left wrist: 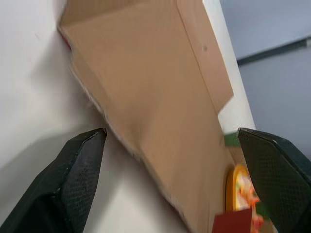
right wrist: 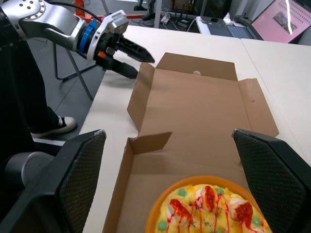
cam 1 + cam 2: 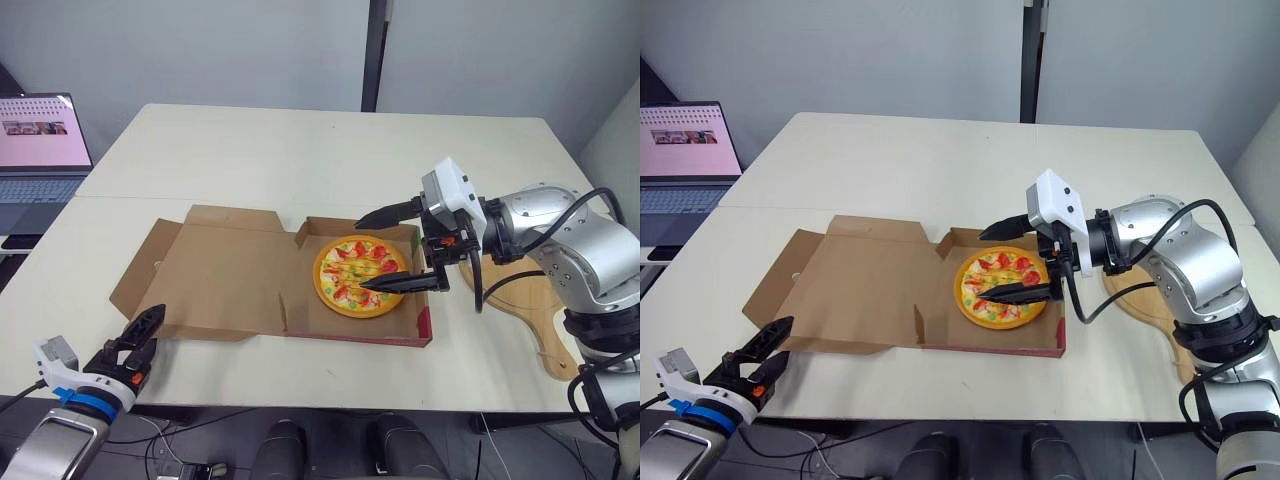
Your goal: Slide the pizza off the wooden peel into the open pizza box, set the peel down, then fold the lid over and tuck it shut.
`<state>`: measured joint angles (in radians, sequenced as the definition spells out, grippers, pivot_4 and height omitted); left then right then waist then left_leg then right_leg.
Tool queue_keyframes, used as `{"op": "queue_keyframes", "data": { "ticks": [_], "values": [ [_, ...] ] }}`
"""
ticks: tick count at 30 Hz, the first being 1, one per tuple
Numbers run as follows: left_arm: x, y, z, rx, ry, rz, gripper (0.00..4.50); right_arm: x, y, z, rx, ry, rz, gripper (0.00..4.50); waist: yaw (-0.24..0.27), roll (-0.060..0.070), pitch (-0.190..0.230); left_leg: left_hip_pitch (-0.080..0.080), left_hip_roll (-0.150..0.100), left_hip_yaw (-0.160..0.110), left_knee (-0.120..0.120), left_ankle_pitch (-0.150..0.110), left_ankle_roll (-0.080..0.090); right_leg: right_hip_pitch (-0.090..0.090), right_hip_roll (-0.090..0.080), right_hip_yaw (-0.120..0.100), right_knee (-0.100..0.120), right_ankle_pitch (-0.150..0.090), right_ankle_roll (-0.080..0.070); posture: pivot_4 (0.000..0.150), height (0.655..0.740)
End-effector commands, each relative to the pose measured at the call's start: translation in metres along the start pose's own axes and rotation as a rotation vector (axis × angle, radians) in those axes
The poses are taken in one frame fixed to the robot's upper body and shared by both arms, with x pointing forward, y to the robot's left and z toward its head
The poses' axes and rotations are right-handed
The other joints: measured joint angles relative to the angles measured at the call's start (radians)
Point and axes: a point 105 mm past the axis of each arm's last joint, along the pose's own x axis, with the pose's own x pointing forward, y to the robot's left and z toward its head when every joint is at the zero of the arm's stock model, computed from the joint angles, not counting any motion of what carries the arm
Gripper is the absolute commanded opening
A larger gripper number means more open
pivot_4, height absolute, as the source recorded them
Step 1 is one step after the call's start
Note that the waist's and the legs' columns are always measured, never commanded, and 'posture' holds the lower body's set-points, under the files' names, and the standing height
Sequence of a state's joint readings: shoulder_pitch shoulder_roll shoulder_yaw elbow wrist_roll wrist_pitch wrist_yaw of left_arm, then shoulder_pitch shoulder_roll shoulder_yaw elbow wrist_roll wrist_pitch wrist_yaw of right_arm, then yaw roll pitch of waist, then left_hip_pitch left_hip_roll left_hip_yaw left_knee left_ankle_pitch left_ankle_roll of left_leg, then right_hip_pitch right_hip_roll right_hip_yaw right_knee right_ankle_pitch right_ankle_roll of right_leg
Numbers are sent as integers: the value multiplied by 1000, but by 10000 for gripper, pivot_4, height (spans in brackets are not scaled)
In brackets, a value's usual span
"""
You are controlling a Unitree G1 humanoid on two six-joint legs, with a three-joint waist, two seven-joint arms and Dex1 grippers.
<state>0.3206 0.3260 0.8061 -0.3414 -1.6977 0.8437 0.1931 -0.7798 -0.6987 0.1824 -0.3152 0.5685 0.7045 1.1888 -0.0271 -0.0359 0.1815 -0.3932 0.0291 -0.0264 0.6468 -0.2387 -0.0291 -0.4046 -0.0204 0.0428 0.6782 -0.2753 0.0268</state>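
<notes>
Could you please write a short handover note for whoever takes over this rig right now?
Left gripper: open, empty, near the near-left corner of the lid.
Right gripper: open, empty, fingers spread over the pizza.
Things: pizza sits in the base of the box; lid lies open flat on the robot's left; peel lies flat on the table under the right arm.
Done: pizza boxed, peel set down.
Left: fold the lid over and tuck it shut.
</notes>
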Motion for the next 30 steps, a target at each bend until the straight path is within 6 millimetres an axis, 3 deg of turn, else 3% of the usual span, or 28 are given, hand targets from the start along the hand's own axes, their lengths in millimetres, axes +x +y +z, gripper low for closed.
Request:
{"op": "queue_keyframes", "data": {
  "ticks": [1, 5, 15, 23, 28, 30],
  "values": [
    [2, 3, 0, -42, -17, 15, 41114, -3, -1, 10, -54, 2, -5, 45000, -1, 0, 0, 0, 0, 1, 0, 0, 0, 0, 0, 0, 0, 0, 0, 1500, 7343],
    [8, 3, -9, -12, 44, 15, 30304, -3, -1, 10, -54, 5, -3, 45000, -1, 0, 0, 0, -1, 1, 0, 0, 0, 0, 2, 0, 0, 0, 0, 1500, 7343],
    [16, 6, -9, 23, 78, 17, 157, -4, 0, 10, -47, 13, -6, 45000, -1, 0, 0, 0, 0, 1, 0, 0, 0, 0, 2, 0, -1, 0, 0, 1500, 7343],
    [13, 4, -2, 81, 74, 13, 157, -8, -9, 7, -78, 8, -92, 45000, -1, 0, 0, 0, 0, 1, -1, 0, 0, 0, 2, 0, -2, 0, 0, 1500, 7343],
    [16, -19, 14, 184, 78, -55, 157, -21, -48, -23, -83, 116, -336, 45000, -1, 0, 0, 0, 0, 1, -1, 0, 0, -1, 1, 0, -2, -3, -6, 1500, 7343],
    [17, -24, 22, 223, 78, -68, 0, -30, -68, -42, -111, 208, -444, 40986, -2, 0, 0, 0, 0, 1, -1, 0, 0, -1, 1, 0, -2, -4, -8, 1500, 7343]
  ]
}}
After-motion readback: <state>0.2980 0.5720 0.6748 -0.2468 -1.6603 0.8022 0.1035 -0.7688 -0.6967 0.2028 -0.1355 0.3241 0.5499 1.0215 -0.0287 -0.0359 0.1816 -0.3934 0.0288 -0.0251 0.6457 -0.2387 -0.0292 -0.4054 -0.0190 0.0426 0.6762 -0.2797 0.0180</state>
